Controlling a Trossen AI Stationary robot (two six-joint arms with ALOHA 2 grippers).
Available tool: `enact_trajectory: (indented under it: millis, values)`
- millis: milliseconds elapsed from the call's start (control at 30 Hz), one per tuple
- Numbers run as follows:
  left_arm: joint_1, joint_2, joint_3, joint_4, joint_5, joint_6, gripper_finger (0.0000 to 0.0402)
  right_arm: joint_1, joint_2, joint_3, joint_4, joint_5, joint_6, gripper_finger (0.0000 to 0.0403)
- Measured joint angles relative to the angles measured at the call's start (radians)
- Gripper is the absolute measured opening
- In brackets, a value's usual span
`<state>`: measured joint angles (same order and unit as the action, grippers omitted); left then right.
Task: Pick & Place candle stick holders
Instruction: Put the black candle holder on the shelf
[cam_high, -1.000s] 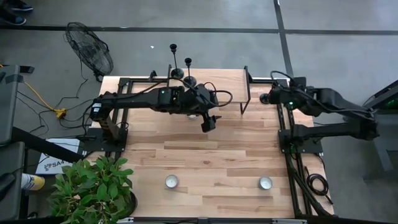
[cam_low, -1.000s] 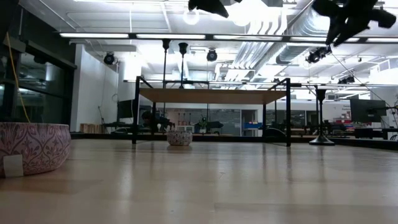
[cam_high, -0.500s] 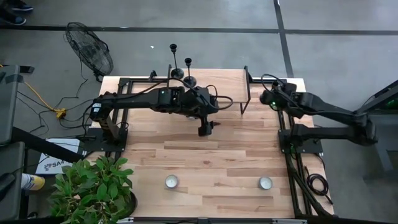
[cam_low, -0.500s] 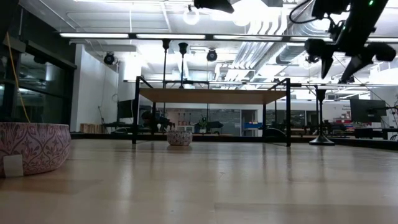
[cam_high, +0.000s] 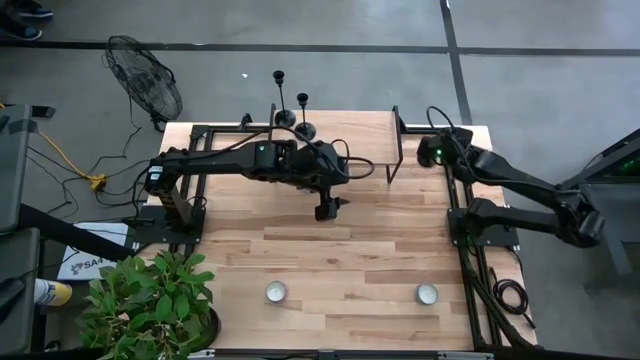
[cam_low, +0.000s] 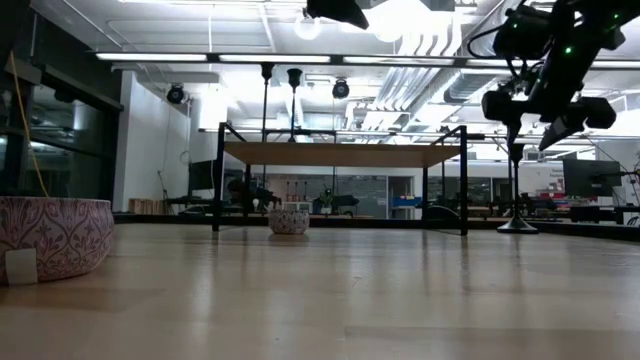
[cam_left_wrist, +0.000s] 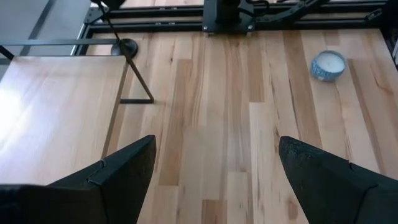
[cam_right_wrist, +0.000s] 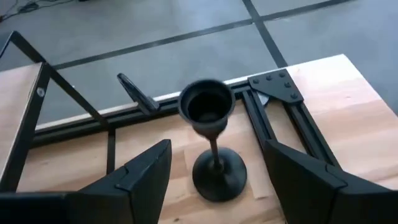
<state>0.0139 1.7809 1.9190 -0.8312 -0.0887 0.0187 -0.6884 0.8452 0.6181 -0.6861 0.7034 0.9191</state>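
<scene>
Right pincer (cam_right_wrist: 214, 180) hovers over the far right corner of the wooden surface (cam_high: 350, 260), just past the right end of the raised wooden shelf (cam_high: 350, 130), and I see its two dark fingers (cam_right_wrist: 140, 177) spread apart with nothing between them. Straight ahead of those fingers stands one candle stick holder (cam_right_wrist: 211, 140), upright on its round flat base on the surface, its small cup at the top of a thin stem; the fingers flank it without touching. In the level view this same holder (cam_low: 517, 190) shows as a slim dark stem beside the shelf's right leg, with the right pincer (cam_low: 540, 120) just above it. Two more candle stick holders (cam_high: 290, 100) stand upright side by side near the shelf's far left end, at different heights. My left pincer (cam_high: 325, 208) hangs over the surface in front of the shelf, near its middle, with its fingers (cam_left_wrist: 124, 174) held wide and nothing in them. Well in front of the shelf, near the front edge of the surface, sit two small round bowls (cam_high: 276, 292), well apart from each other. Off the front left corner, far from the shelf, stands a leafy potted plant (cam_high: 150, 300).
</scene>
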Motion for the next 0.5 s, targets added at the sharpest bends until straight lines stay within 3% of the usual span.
enact_trajectory:
  millis: [200, 500]
  values:
    - [0.0, 0.0, 0.0, -0.007, -0.007, 0.0, 0.0335, -0.075, 0.001, -0.027, 0.133, -0.086, -0.124, 0.0253]
    - [0.0, 0.0, 0.0, -0.006, -0.008, -0.002, 0.0335, -0.161, 0.001, -0.027, 0.175, -0.165, -0.187, 0.0252]
